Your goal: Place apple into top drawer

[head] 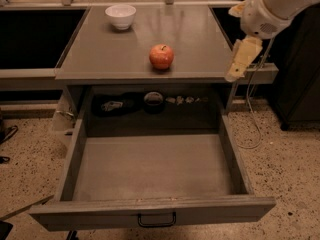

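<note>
The red-orange apple [161, 56] stands on the grey tabletop [200, 39], near its front edge and about midway across. Below it the top drawer [150, 211] is pulled wide out toward the camera; its grey floor is bare and its dark pull handle [156, 220] is on the front panel. My gripper [240, 63], cream-coloured below a white arm, hangs at the table's right front corner, to the right of the apple and apart from it, holding nothing that I can see.
A white bowl [120, 16] stands at the table's back left. Dark items [120, 104] lie in the shadowed recess behind the drawer. Black cabinets flank the table. A cable [255, 129] trails on the speckled floor at right.
</note>
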Action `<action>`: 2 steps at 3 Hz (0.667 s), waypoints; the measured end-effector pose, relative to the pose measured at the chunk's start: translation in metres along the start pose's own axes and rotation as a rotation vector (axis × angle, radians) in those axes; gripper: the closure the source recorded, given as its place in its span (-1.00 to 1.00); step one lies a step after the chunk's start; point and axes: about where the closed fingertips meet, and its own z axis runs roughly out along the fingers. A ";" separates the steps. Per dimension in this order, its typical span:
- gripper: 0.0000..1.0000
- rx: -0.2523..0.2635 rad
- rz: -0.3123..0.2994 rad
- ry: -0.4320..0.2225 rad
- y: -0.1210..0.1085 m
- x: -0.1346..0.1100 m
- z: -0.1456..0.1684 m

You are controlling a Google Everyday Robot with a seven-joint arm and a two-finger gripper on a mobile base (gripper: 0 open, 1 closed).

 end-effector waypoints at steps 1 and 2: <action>-1.00 -0.060 -0.084 -0.100 -0.024 -0.048 0.055; -1.00 -0.060 -0.084 -0.100 -0.024 -0.048 0.054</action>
